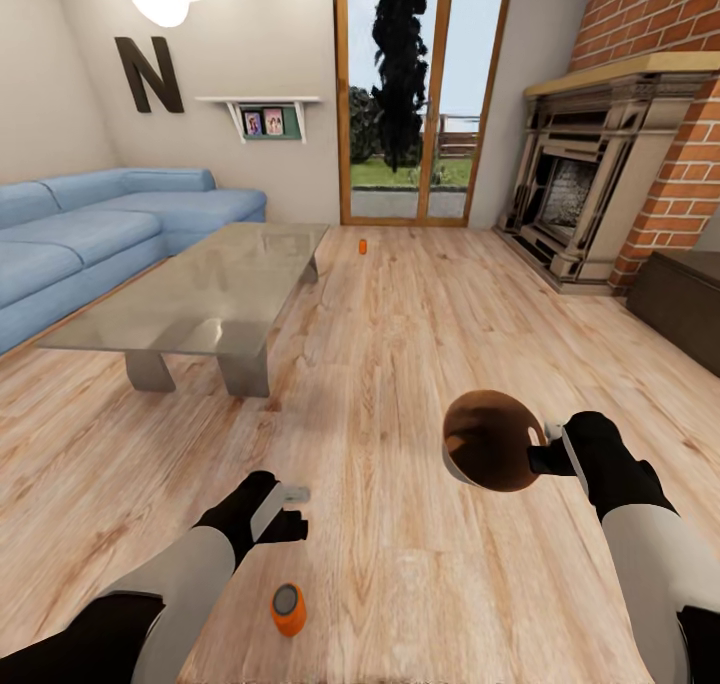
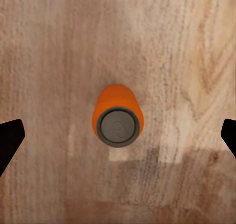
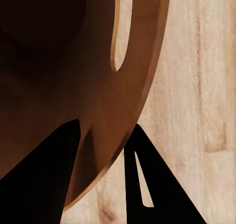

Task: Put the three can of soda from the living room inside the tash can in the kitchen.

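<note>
An orange can of soda stands upright on the living room's wood floor, close in front of me. My left gripper hangs open above it. In the left wrist view the can sits centred between the spread fingers, which are apart from it. A second orange can stands far off near the glass doors. My right gripper is shut on the rim of the copper-brown tash can, held tilted above the floor; the rim passes between the fingers. The kitchen is out of view.
A glass-topped low table stands ahead on the left, with the blue sofa behind it. The brick fireplace and a dark cabinet line the right side. Wood-plank floor stretches toward the glass doors.
</note>
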Tool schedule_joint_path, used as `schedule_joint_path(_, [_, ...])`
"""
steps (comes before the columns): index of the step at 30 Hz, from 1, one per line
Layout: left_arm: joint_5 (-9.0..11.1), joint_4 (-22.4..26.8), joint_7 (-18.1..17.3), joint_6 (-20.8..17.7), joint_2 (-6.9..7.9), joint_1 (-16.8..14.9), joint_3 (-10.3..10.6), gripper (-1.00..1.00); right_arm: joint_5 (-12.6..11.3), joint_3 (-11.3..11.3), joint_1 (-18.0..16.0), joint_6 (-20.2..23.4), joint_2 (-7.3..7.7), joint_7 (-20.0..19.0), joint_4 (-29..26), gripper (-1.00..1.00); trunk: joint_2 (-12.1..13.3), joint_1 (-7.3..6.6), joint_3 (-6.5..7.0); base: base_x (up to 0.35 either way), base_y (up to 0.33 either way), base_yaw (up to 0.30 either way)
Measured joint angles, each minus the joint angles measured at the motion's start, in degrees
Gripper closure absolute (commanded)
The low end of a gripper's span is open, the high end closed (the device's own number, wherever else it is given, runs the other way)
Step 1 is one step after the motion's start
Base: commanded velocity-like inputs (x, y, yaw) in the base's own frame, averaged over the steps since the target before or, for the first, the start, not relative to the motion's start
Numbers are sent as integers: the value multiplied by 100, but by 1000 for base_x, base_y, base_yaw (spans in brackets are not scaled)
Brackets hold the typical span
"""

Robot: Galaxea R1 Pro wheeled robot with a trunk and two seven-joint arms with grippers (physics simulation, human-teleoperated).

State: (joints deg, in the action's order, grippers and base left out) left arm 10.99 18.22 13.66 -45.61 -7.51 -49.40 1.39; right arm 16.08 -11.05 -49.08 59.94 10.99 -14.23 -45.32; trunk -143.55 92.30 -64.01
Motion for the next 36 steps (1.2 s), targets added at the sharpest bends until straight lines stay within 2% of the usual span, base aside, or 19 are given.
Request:
schedule_joint_path(13, [0,7,-4,7,-4,-1,0,-100,-8,0,2,0,-9,36,0,100,0,0,-69,0,0,0])
schedule_joint_path(30, [0,7,-2,11,-5,-2,1,-100,-11,8,4,2,-9,37,3,100,-22,44,-486,0,0,0])
schedule_joint_path(36, [0,7,-3,11,-5,0,1,-100,-21,8,1,1,-11,37,0,100,-23,44,-513,0,0,0])
